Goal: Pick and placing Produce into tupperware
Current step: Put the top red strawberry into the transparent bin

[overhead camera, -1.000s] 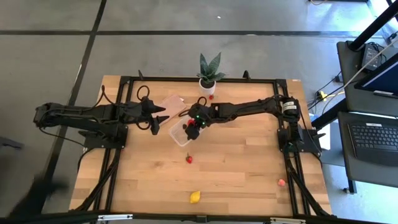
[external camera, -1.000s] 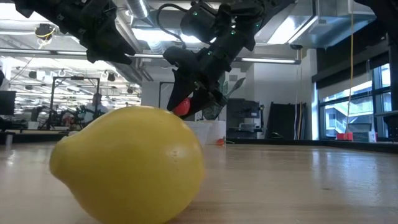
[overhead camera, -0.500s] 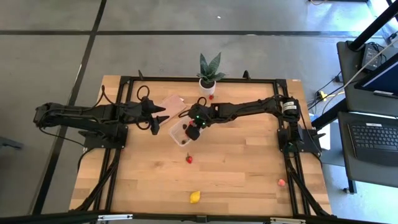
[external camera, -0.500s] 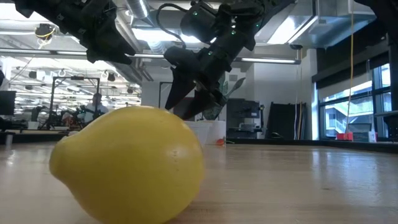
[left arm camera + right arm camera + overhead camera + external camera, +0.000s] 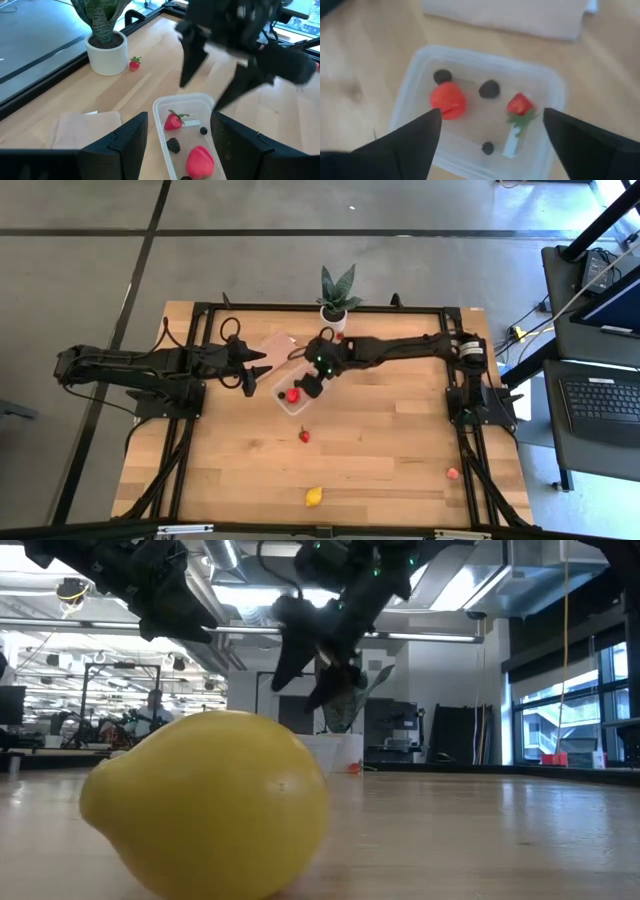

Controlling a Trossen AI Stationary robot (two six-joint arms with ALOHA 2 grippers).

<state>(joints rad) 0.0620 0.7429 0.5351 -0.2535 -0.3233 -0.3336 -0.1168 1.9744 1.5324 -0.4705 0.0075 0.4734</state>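
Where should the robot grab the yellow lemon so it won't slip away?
Probably across the lemon's fat middle, coming straight down from above. It lies alone on its side on the bare table, pointed ends left and right in the low view. The right pincer, open above the tupperware, looks free to go.

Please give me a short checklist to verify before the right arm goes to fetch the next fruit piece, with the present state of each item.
1. Right gripper empty, jaws open: ok.
2. Red round fruit piece lies inside the small clear squarish plastic container: ok.
3. Right gripper is above the container rim, not touching it: ok in the low view.
4. Left gripper waits beside the container, out of the way: ok.
5. Next pieces are free on the wooden table: red strawberry piece and yellow lemon: ok.
6. Room left in the container: ok.
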